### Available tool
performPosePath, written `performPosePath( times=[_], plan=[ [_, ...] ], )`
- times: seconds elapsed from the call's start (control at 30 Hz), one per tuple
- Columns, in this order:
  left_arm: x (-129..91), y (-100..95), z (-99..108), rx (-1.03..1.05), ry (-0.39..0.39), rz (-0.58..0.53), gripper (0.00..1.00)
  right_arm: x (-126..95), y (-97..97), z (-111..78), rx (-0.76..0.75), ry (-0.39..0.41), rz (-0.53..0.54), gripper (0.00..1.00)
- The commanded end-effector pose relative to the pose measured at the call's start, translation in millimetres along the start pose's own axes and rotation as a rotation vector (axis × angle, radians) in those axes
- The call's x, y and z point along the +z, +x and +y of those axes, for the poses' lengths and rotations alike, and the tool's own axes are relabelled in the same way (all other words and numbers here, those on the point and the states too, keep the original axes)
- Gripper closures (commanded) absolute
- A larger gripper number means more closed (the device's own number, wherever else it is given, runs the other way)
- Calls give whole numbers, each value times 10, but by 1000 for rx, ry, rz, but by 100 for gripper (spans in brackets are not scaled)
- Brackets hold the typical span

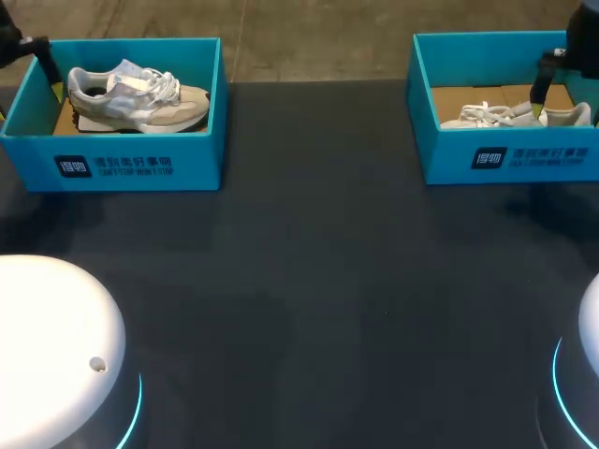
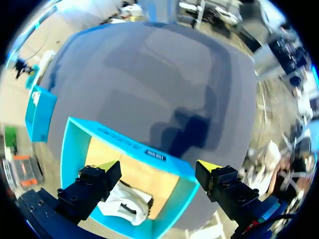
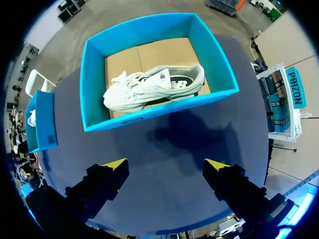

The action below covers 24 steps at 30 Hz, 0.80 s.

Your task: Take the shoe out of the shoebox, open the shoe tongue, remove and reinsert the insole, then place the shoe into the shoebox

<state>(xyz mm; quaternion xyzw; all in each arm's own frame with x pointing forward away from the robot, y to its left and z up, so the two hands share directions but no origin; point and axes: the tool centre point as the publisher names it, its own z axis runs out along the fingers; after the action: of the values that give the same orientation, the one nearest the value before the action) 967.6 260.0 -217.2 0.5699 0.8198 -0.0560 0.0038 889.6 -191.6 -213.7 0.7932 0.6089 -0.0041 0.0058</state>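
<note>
**Op:** At the far left corner of the counter (image 1: 309, 281), what do you see?

**Eng:** You've got the left box (image 1: 122, 164) there. The grey shoe (image 1: 136, 96) is inside on its sole, with the toe toward the middle of the counter.

**Op:** Left gripper?

**Eng:** The left gripper (image 2: 158, 167) hangs over that box's outer end, by the heel. Its fingers are spread wide and hold nothing. In your wrist view, a pale bit of the shoe shows under one finger. The other finger is near the box's corner.

**Op:** Right side?

**Eng:** The right box (image 1: 515, 159) is at the far right corner, well apart from the left one. The white shoe (image 1: 510, 116) is inside and looks to be lying on its sole. Its laces are toward the middle of the counter and its heel is toward the outer wall.

**Op:** Right gripper?

**Eng:** The right gripper (image 3: 166, 164) also has its fingers spread, with nothing between them. Your wrist view puts the box ahead of the fingers and bare counter under them. From the head view the gripper lines up with the shoe's heel half, but I can't tell its height from there.

**Op:** Anything out of a box?

**Eng:** No. You've got both shoes lying in their boxes, and neither gripper is touching one.
</note>
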Motion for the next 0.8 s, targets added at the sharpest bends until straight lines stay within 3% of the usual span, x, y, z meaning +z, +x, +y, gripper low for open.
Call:
performPosePath(
  times=[0.03, 0.33, 0.67, 0.8],
  plan=[
    [205, -23, 245, 128, -44, 56, 0, 0, 4, 3, 0, 1, -1, 0],
    [210, 15, 902, 274, -59, 44, 0, 0, 4, 3, 0, 1, -1, 0],
    [210, 15, 902, 274, -59, 44, 0, 0, 4, 3, 0, 1, -1, 0],
    [325, -43, 1004, 374, -171, 73, 0, 0, 4, 3, 0, 1, -1, 0]
  ],
)
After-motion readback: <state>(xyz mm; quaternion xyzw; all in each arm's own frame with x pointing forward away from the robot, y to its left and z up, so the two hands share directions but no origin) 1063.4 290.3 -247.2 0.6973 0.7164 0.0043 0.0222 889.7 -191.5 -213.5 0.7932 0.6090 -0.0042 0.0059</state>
